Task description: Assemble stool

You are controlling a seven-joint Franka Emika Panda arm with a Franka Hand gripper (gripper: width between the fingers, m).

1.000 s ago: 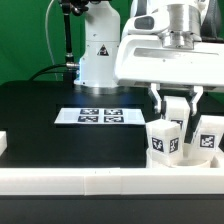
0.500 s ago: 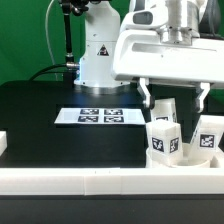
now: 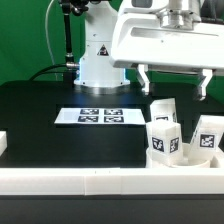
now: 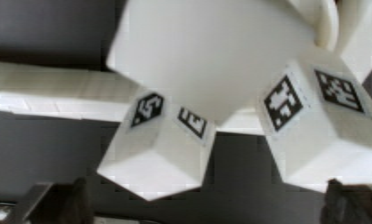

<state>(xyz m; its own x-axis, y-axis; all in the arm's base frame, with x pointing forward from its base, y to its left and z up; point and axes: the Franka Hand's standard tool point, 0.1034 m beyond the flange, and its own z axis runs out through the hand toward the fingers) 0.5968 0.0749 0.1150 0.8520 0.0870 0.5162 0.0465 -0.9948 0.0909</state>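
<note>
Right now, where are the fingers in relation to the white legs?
In the exterior view, the open fingers hang at the right side, just above the three upright white legs, touching none of them.

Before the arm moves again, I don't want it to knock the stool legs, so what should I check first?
1. Gripper open: ok, fingers spread wide.
2. Gripper empty: ok, nothing between the fingers.
3. Gripper clear of the front leg, rear leg and third leg: ok, it hangs above them, apart.
4. Legs standing, none toppled: ok in the exterior view.
5. Leg bases seated: cannot tell, hidden behind the border rail.
</note>
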